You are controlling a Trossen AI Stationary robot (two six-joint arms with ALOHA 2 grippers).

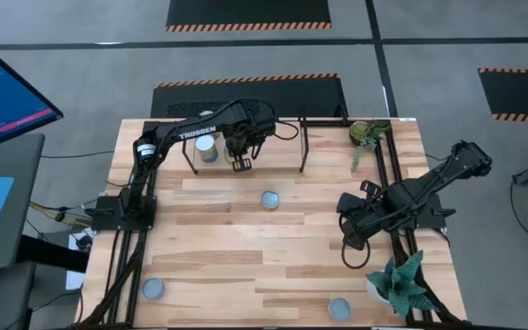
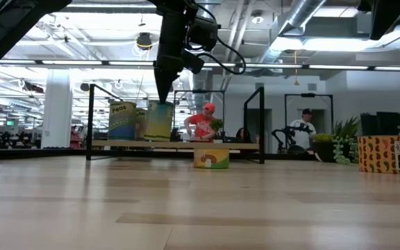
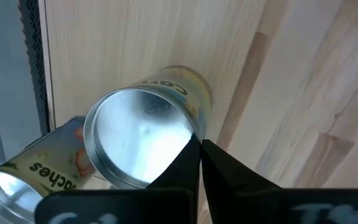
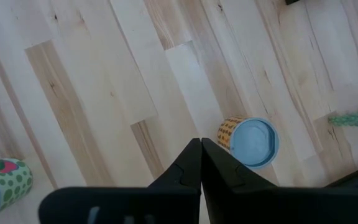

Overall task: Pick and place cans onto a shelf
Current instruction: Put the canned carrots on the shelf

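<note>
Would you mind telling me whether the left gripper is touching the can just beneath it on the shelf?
Cannot tell. In the left wrist view the shut left gripper overlaps the rim of the can, with no plain contact or gap; the low view is no clearer.

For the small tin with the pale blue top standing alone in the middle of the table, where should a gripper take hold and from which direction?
Judging from above, the small round tin with the pale blue top stands upright on the light wooden table with nothing touching it. Best to descend vertically and close the fingers across its curved side wall, on opposite sides below the rim. The flat lid offers no purchase.
</note>
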